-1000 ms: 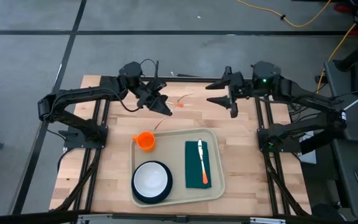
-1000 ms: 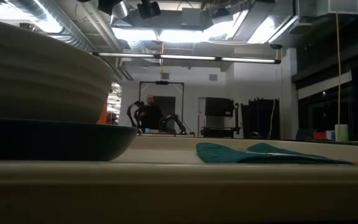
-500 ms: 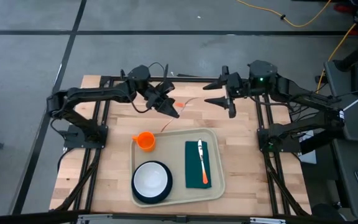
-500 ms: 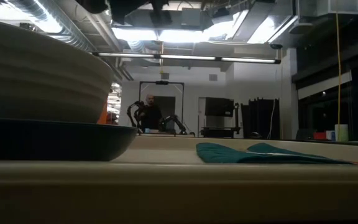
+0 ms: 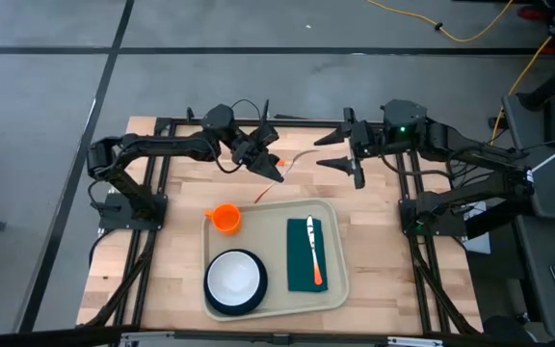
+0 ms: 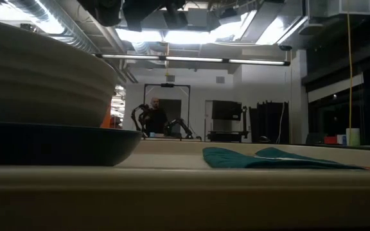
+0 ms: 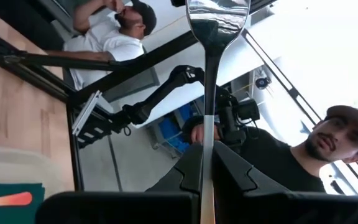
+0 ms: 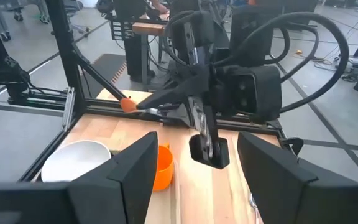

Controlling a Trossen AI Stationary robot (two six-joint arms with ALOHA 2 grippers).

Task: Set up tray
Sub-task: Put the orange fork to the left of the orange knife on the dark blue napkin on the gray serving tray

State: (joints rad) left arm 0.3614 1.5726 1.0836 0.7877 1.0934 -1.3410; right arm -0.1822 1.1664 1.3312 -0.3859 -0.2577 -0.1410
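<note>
My left gripper (image 5: 274, 172) hangs over the far middle of the table, shut on a fork (image 5: 292, 158) with an orange handle. The fork's metal head (image 7: 218, 14) points toward my right gripper (image 5: 328, 152), which stands open a short way to its right with nothing between its fingers. The beige tray (image 5: 335, 284) lies on the near middle of the table. It carries a white bowl (image 5: 234, 277) on a dark plate, and a green napkin (image 5: 302, 260) with an orange-handled knife (image 5: 312, 249) on it. An orange cup (image 5: 224, 218) stands at the tray's far left corner. My left gripper pinches the fork between its two fingers, about where the metal neck (image 7: 207, 158) meets the orange handle. The fork is lifted clear of the table. Its head reaches out beyond the fingertips, and the handle's end (image 5: 259, 197) trails back toward the tray.
In the right wrist view the left gripper (image 8: 207, 134) with the fork's orange end (image 8: 127, 104) is close ahead. Black frame rails run along the table's far edge and sides. People show in the room beyond the table (image 7: 337, 146). Bare wood lies on both sides of the tray.
My left gripper has carried the fork toward the table's right, closer to my right gripper, sinking a little and turning at the wrist. It stays shut on the fork, which stays clear of the table.
</note>
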